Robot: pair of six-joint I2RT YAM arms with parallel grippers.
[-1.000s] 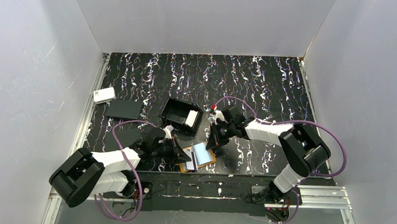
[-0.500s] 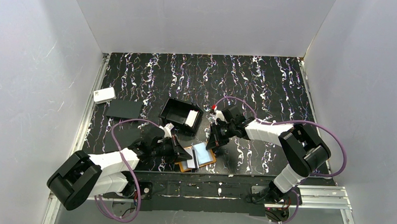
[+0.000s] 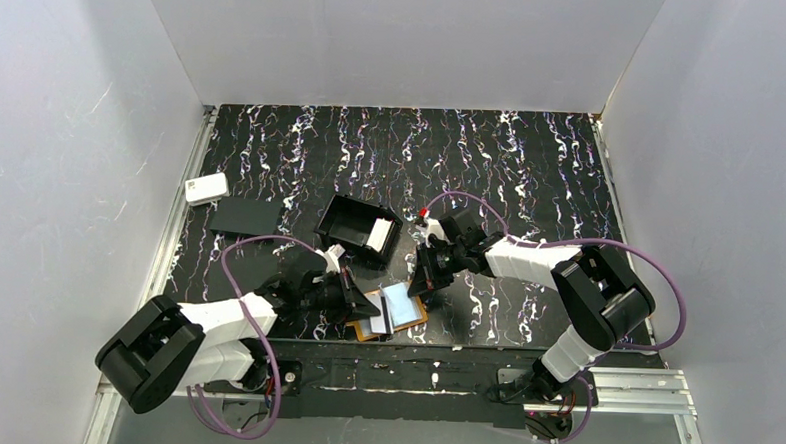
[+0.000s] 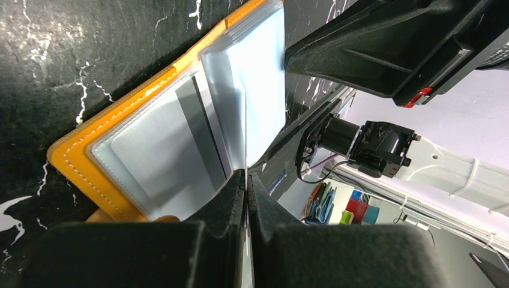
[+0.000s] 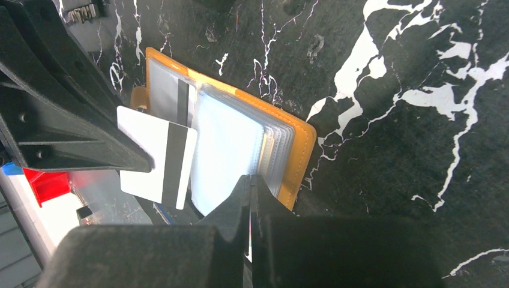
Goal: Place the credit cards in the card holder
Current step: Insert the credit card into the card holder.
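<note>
The orange card holder (image 3: 402, 305) lies open near the front edge, its clear pockets facing up (image 5: 231, 141). My left gripper (image 3: 373, 307) is shut on one white credit card with a black stripe (image 5: 150, 157). That card shows edge-on in the left wrist view (image 4: 246, 138), hanging over the fold between the holder's two halves. My right gripper (image 5: 250, 178) is shut at the right edge of the right-hand pocket stack, pinching a clear leaf. More pale credit cards (image 3: 378, 233) stand in the black tray.
The black open tray (image 3: 347, 220) sits just behind the holder. A flat black rectangle (image 3: 245, 217) and a white rounded box (image 3: 206, 188) lie at the left. The front rail (image 3: 433, 369) runs right below the holder.
My left gripper has barely moved, its card still over the holder. The right arm and the holder have stayed still.
</note>
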